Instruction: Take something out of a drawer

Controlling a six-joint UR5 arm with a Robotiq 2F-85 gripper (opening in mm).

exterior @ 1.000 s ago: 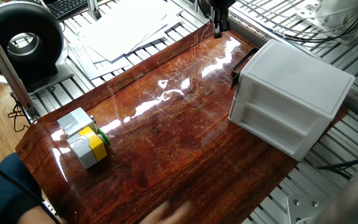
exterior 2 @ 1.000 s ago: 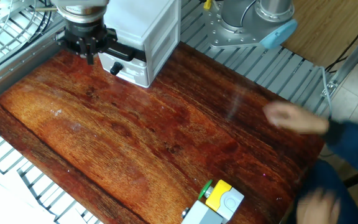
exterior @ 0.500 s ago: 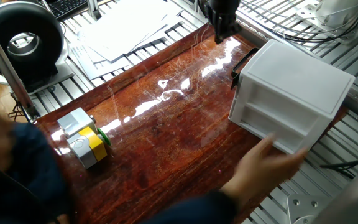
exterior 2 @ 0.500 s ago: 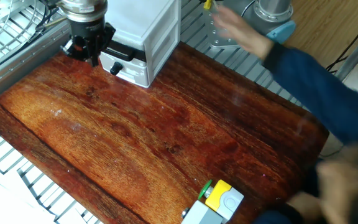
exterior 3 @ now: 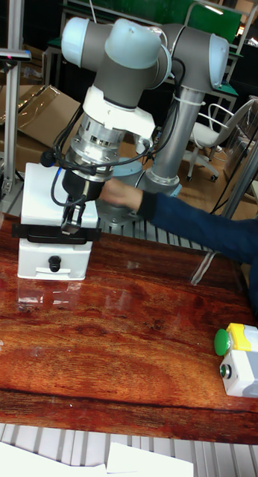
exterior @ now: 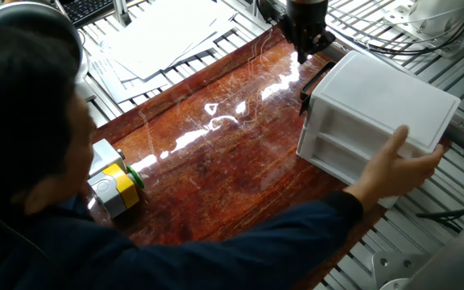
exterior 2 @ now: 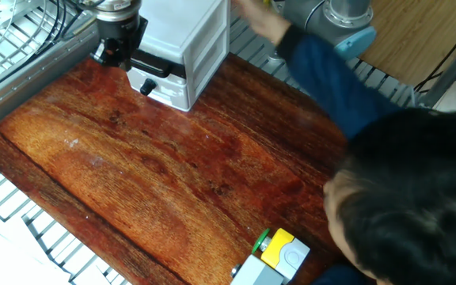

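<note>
The white two-tier cabinet [exterior: 377, 97] stands at the table's far right end with its drawers pushed in. The upper drawer [exterior 3: 32, 247] carries a black bar handle [exterior 3: 39, 233], and a small black knob [exterior 3: 54, 261] sits below it. My gripper [exterior: 303, 55] points down, fingers close together, just above that handle at the cabinet's front [exterior 2: 169, 89]. In the tall fixed view the gripper [exterior 3: 71, 223] hangs right over the bar. The something is hidden; no black-and-white block shows in any view.
A person leans over the table, with the head [exterior: 22, 105] at the near left and a hand [exterior: 401, 165] on the cabinet's rear end. A grey-and-yellow block with a green knob [exterior: 113, 184] sits at the table's left corner. Papers [exterior: 167, 36] lie beyond the far edge.
My gripper has shifted sideways along the far edge to the cabinet's handle. The person has leaned in and put a hand on the cabinet's rear end.
</note>
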